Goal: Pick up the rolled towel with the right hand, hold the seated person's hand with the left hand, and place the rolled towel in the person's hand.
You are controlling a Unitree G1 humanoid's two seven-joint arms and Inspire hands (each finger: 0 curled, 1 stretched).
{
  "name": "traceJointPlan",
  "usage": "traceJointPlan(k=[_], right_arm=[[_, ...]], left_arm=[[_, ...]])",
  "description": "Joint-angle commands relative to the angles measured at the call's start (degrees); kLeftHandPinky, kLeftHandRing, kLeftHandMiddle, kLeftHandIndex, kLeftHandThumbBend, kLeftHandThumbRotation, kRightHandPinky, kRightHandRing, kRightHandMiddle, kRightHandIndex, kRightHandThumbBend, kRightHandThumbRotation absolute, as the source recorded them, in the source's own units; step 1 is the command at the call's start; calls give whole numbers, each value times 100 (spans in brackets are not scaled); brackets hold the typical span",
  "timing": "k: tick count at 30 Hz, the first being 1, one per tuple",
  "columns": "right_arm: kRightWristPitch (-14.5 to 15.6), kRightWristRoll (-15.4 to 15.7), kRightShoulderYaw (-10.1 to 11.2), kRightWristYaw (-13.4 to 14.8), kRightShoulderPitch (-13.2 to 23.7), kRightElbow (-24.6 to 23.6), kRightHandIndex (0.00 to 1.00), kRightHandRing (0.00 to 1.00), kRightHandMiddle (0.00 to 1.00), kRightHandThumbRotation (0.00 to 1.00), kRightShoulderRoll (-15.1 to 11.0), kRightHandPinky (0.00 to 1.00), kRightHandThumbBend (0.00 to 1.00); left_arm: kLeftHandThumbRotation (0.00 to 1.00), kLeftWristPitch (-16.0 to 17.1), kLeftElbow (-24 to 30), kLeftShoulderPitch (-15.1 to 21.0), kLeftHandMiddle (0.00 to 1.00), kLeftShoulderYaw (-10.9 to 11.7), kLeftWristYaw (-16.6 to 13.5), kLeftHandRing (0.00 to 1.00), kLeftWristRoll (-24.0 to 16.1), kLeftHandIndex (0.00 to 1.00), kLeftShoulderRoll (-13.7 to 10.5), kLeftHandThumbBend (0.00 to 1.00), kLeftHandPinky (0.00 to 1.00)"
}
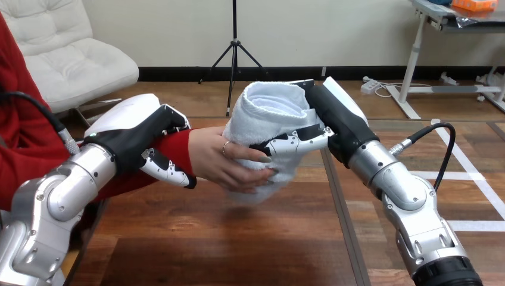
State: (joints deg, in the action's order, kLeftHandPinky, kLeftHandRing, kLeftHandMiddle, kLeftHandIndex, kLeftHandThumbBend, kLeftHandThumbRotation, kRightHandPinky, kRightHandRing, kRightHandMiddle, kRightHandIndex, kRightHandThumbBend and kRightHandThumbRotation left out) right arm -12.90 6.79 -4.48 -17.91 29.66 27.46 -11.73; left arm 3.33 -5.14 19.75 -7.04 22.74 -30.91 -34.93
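Right hand (334,122) grips the towel (268,110), lying in the person's hand (229,162) above the table (238,250). Left hand (140,140) clasps the person's wrist (189,149).

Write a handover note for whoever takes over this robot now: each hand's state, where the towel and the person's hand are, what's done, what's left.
The left hand has its fingers curled round the person's wrist.
The right hand has its fingers shut on the rolled towel.
The person's hand grips the towel's lower part.
Done: pick-up, wrist hold, towel in the person's hand.
Left: right hand lets go.
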Motion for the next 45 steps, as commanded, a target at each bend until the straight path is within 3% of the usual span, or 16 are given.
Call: traceJointPlan(k=[1, 6, 19, 27, 38, 45], right_arm=[[57, -115, -9, -25, 453, -519, 50, 44, 48, 12, 68, 37, 84], [72, -189, 32, -76, 399, -532, 51, 44, 48, 18, 44, 37, 79], [-143, -303, 97, -98, 318, -416, 51, 43, 48, 42, 13, 36, 58], [-108, -430, 146, -122, 248, -427, 51, 43, 49, 68, 28, 36, 47], [-203, -450, 154, -165, 211, -355, 51, 42, 48, 92, -11, 36, 44], [-173, -442, 134, -208, 184, -366, 51, 42, 48, 99, -36, 35, 48]], left_arm=[[0, 234, 293, 296, 59, 53, -284, 57, -104, 57, -137, 77, 48], [2, 431, 297, 239, 62, 82, -450, 59, -176, 60, -159, 80, 50], [27, 638, 320, 113, 69, 100, -697, 67, -355, 66, -221, 85, 55], [41, 635, 380, 15, 72, 121, -745, 70, -382, 69, -248, 90, 58], [51, 576, 502, -121, 72, 134, -803, 71, -421, 70, -287, 95, 61], [53, 558, 565, -230, 72, 160, -830, 72, -420, 71, -305, 95, 61]])
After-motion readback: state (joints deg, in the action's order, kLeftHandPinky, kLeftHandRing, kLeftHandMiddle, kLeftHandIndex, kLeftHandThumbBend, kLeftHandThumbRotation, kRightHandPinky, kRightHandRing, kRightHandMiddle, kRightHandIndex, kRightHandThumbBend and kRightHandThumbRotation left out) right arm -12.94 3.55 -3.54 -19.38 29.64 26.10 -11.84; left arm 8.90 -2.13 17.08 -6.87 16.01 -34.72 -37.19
